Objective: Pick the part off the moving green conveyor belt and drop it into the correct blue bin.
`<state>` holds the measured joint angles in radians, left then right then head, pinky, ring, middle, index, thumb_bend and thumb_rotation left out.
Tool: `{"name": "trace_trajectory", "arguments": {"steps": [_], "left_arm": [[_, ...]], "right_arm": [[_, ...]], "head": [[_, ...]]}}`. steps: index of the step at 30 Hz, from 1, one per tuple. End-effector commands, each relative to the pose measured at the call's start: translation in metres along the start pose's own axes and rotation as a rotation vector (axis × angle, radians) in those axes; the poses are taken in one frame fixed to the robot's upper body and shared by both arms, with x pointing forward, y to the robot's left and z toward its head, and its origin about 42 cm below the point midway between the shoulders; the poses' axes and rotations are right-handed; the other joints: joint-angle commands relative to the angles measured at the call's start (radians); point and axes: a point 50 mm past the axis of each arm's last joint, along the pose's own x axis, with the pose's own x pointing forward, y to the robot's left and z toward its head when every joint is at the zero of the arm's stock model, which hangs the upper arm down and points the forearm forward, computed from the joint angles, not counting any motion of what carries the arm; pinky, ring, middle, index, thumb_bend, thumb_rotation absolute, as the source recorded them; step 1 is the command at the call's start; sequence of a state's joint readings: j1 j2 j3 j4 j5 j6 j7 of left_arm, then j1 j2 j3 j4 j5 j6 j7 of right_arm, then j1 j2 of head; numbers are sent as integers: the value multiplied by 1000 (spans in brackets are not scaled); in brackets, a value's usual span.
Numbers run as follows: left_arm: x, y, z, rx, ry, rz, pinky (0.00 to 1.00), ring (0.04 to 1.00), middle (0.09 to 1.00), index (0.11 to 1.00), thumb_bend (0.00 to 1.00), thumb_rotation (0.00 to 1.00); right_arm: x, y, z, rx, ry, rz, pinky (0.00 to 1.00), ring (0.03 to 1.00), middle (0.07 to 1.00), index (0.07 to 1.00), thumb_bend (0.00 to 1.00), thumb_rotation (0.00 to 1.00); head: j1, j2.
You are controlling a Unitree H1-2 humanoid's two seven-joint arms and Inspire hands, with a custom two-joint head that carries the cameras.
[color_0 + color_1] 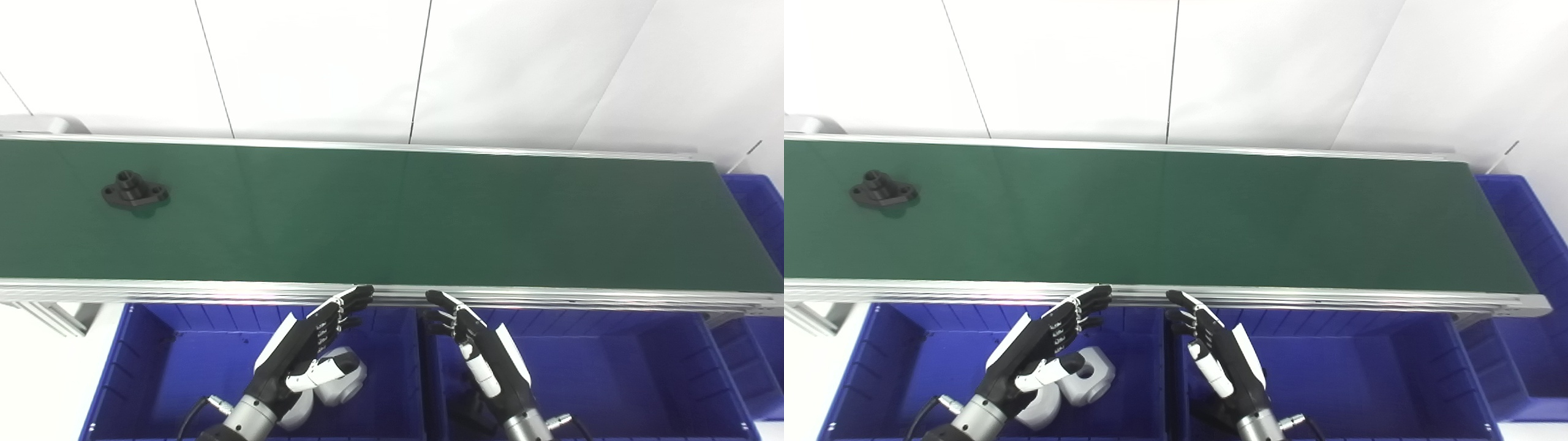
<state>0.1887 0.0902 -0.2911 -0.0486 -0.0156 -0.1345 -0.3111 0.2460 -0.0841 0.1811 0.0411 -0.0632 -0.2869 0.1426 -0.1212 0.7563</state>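
A black flanged part (135, 192) lies on the green conveyor belt (392, 214) at its far left; it also shows in the right eye view (883, 190). My left hand (306, 349) is open and empty, hovering over the left blue bin (153, 361) just below the belt's near rail. My right hand (481, 352) is open and empty over the middle blue bin (612, 373). Both hands are far from the part.
White-grey parts (335, 386) lie in the left bin under my left hand. Another blue bin (759, 208) stands at the belt's right end. An aluminium rail (184, 291) runs along the belt's near edge. A white wall lies behind.
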Motion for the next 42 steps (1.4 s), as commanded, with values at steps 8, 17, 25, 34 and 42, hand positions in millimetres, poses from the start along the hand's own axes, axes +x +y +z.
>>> {"name": "trace_trajectory", "arguments": {"steps": [8, 17, 25, 34, 42], "left_arm": [[5, 2, 10, 11, -53, -4, 879, 918, 892, 862, 833, 666], [5, 2, 11, 12, -48, -3, 881, 918, 890, 861, 846, 666], [5, 1, 9, 8, -40, -1, 880, 920, 893, 860, 854, 667], [6, 1, 9, 14, -43, -2, 879, 919, 890, 862, 841, 667], [6, 2, 9, 16, -45, -3, 879, 919, 889, 861, 841, 668]], "right_arm": [[5, -1, 9, -10, -80, -7, 770, 826, 894, 852, 853, 1000], [5, -1, 9, -11, -78, -6, 769, 822, 890, 851, 856, 1000], [5, -1, 8, -12, -77, -4, 769, 823, 895, 851, 853, 1000], [6, -1, 7, -12, -75, -3, 762, 821, 890, 846, 850, 1000], [6, -1, 8, -15, -79, -4, 761, 820, 889, 847, 848, 998]], "head": [[0, -1], [1, -1], [-1, -1], [-2, -2], [-3, -1]]}}
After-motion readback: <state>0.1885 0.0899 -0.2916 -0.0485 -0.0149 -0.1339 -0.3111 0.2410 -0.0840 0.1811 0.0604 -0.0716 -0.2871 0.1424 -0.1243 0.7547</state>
